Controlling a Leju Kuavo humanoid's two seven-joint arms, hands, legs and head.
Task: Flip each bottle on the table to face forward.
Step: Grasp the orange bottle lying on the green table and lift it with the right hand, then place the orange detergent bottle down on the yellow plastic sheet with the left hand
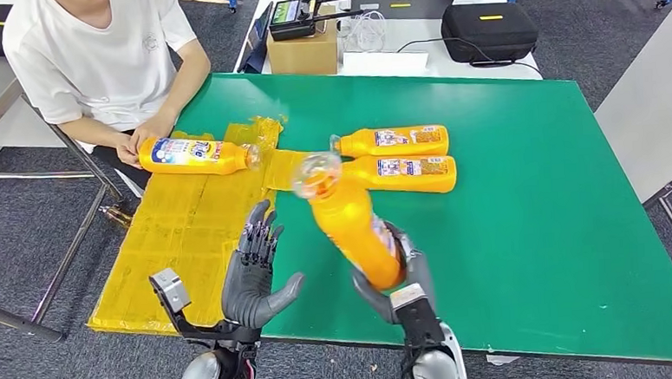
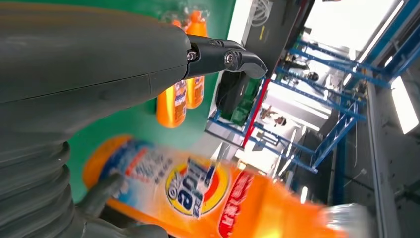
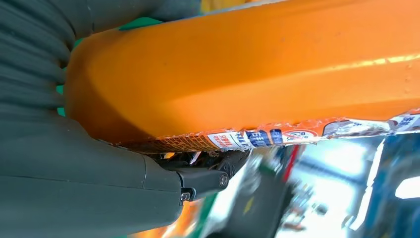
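Flipping: right hand (image 1: 395, 277) grips lifted orange bottle (image 1: 352, 223), cap toward 11 o'clock.
Left hand (image 1: 255, 276): fingers spread, empty.
Next: probably turn label forward, set down.

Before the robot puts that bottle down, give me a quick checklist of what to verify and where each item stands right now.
1. Right hand has the lifted bottle firmly by its lower body: ok.
2. Label side of the lifted bottle known: ok, the left wrist view shows the printed front turned toward the left hand.
3. Left hand free to help: ok, fingers spread, holding nothing.
4. Green table bare in front of the robot for set-down: ok.
5. Two lying bottles out of the way: cannot tell, the lifted bottle's cap overlaps them in the head view.
6. Person's hands away from the robot: ok, they hold a fourth bottle at the table's far left.
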